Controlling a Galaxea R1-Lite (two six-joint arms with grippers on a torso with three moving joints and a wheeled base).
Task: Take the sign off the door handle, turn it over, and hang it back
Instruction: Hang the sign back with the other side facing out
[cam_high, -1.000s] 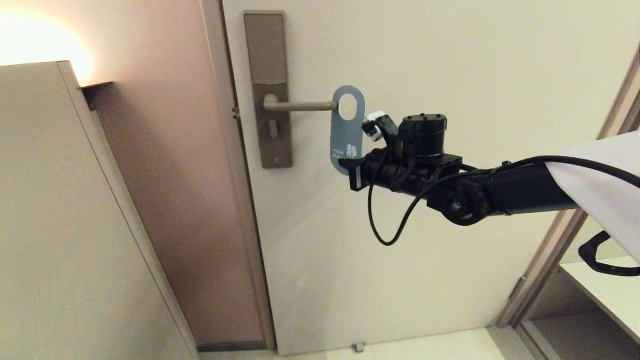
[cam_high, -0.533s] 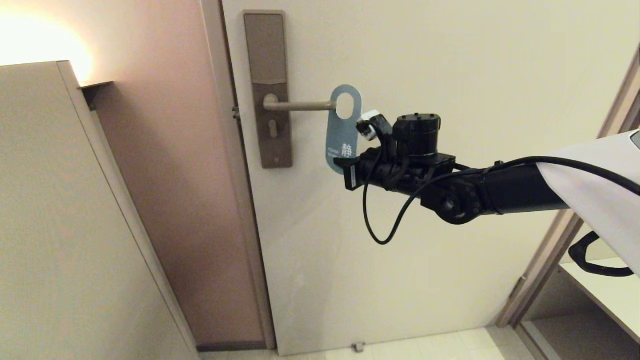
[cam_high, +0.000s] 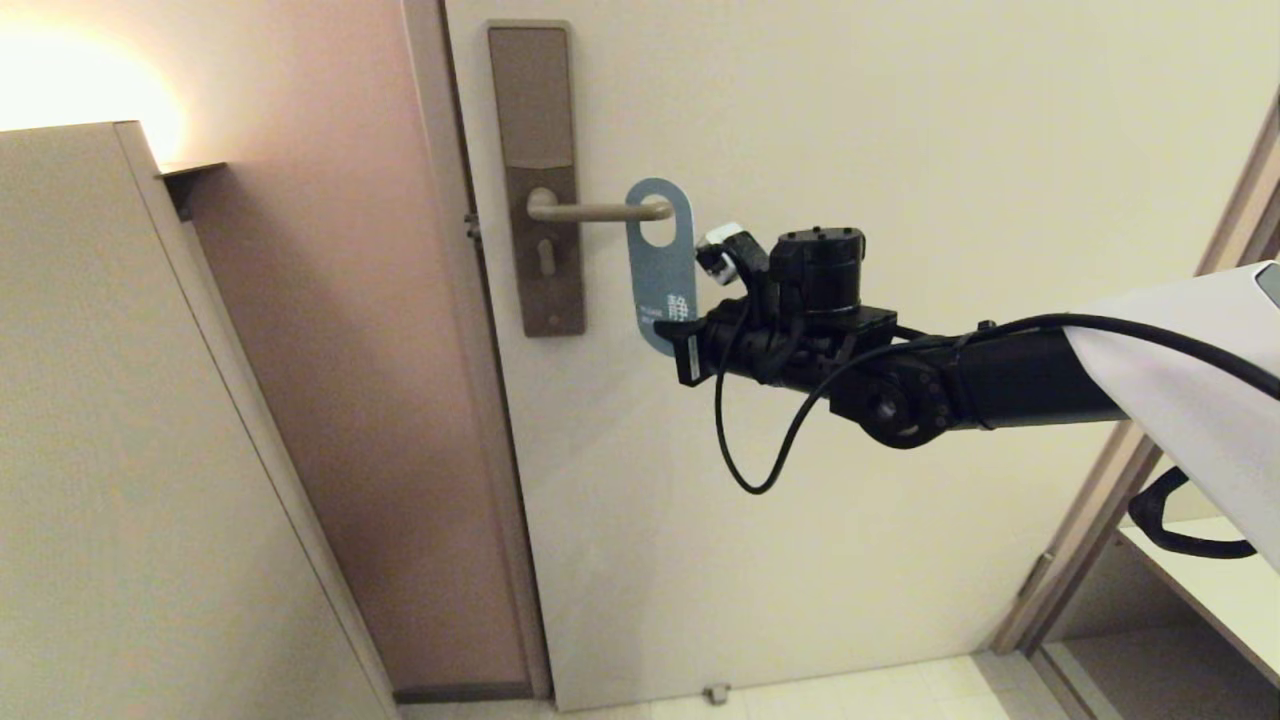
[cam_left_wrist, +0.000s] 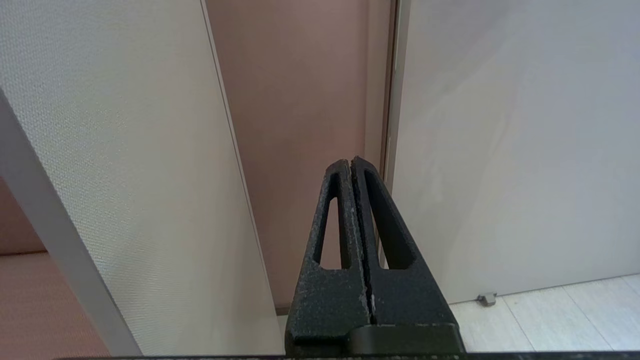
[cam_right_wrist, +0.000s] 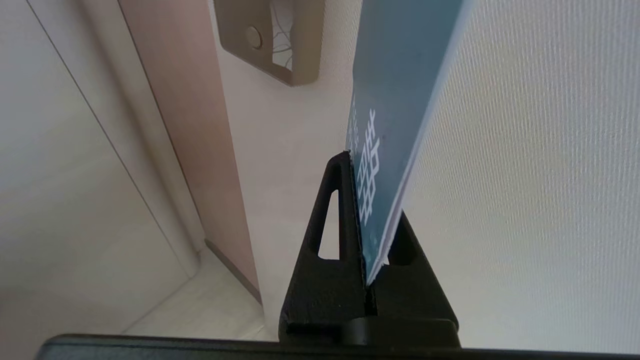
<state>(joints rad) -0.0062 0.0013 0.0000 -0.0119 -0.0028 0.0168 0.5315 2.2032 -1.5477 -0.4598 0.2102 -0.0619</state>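
Note:
The sign (cam_high: 662, 272) shows its teal side with white lettering. My right gripper (cam_high: 682, 342) is shut on its lower end. The oval hole is around the rounded end of the door handle (cam_high: 598, 211), a slim bronze-grey lever on a tall backplate (cam_high: 535, 180). In the right wrist view the sign (cam_right_wrist: 395, 110) stands clamped edge-on between my right gripper's (cam_right_wrist: 372, 200) fingers, teal face showing, close to the door. My left gripper (cam_left_wrist: 351, 165) is shut and empty, low down, out of the head view.
The cream door (cam_high: 900, 150) fills the middle. A pinkish wall (cam_high: 330, 350) and a beige cabinet panel (cam_high: 120, 450) stand to the left. A door frame and a shelf (cam_high: 1200, 580) lie at the right. A door stop (cam_high: 714, 692) sits on the floor.
My right gripper has carried the sign leftward; the hole, which was just past the lever's tip, now has the lever's end inside it.

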